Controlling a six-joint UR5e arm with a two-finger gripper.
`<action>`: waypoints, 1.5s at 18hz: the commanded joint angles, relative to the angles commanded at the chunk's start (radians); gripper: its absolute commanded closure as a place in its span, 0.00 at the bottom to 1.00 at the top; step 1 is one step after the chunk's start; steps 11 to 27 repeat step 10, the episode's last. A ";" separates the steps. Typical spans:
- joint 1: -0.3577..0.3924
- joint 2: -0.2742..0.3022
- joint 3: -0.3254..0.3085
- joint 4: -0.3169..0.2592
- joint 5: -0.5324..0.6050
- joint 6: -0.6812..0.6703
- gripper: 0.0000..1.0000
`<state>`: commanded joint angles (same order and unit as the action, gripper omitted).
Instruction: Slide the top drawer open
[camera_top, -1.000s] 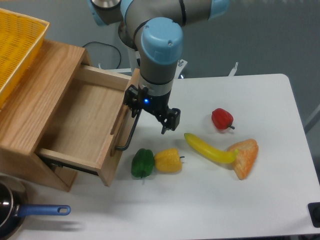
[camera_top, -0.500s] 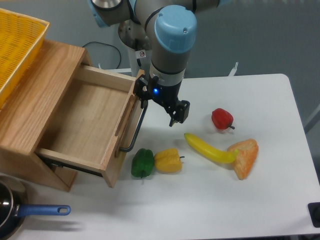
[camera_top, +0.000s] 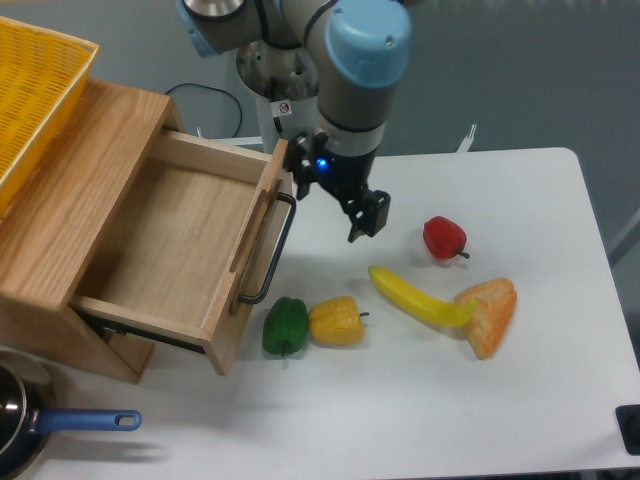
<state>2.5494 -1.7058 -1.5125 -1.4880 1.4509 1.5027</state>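
We see the top drawer (camera_top: 175, 245) pulled well out of its light-oak cabinet (camera_top: 75, 190) at the left of the white table (camera_top: 520, 400), its bare wooden floor open to the camera. The long black bar handle (camera_top: 272, 250) runs across the drawer's front panel, which faces the middle of the table.

The gripper (camera_top: 352, 205) hangs from the arm (camera_top: 350, 90) just to the right of the handle's upper end, over the tabletop, and holds nothing. A blue light glows on its wrist. The jaws stand wide apart, and no part of the tool touches the handle.

In front of the drawer lie 1 green pepper (camera_top: 285, 325) and 1 yellow pepper (camera_top: 336, 321), touching each other, the green one near the drawer's front corner. To their right, a yellow banana (camera_top: 418, 296) stretches toward an orange wedge of fruit (camera_top: 489, 314) and meets it. A red pepper (camera_top: 444, 238) sits apart, to the right of the gripper.

A yellow mesh basket (camera_top: 35, 95) rests on top of the cabinet, and a pan with a blue handle (camera_top: 85, 421) shows at the lower left corner.
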 joint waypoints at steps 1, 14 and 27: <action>0.003 -0.002 0.000 0.005 0.037 0.054 0.00; 0.026 -0.061 -0.003 0.106 0.137 0.192 0.00; 0.026 -0.061 -0.003 0.106 0.137 0.192 0.00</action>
